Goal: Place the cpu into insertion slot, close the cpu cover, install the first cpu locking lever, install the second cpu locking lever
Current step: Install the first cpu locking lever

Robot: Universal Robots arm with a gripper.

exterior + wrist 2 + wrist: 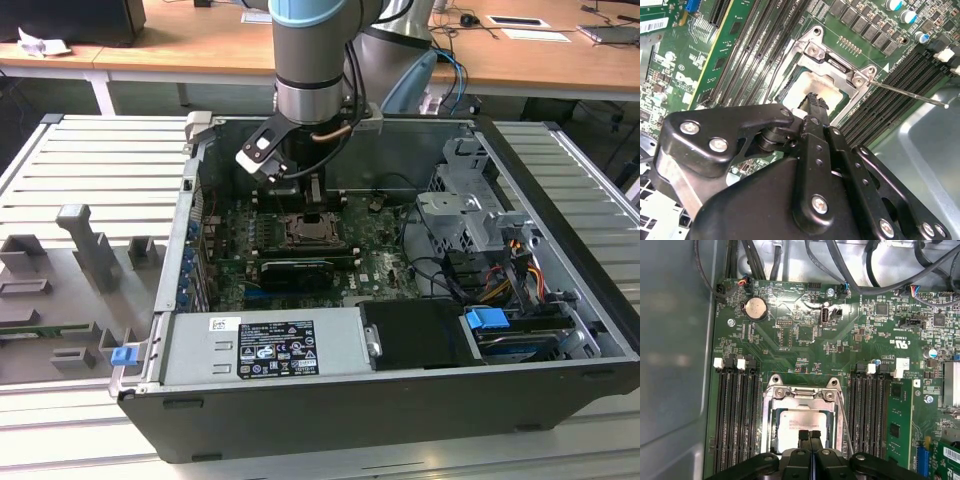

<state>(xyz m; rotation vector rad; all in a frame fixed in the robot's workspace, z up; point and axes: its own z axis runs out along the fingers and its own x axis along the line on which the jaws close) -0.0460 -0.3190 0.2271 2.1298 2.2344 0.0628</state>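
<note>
The exterior view looks down into the open black computer case (400,425), while both wrist views sit close above its square insertion slot (773,432).

The cpu (797,426) lies in the insertion slot (308,229) on the motherboard (790,340), with the cpu cover (801,393) framing it. Memory slots (737,410) flank the socket on both sides. The claw (810,434) stands directly over the cpu. In the exterior view, the power supply (265,345) sits before the motherboard.

light: bright, even | glare: cpu (815,89) top washed white | shadow: soft inside case (420,150)
</note>
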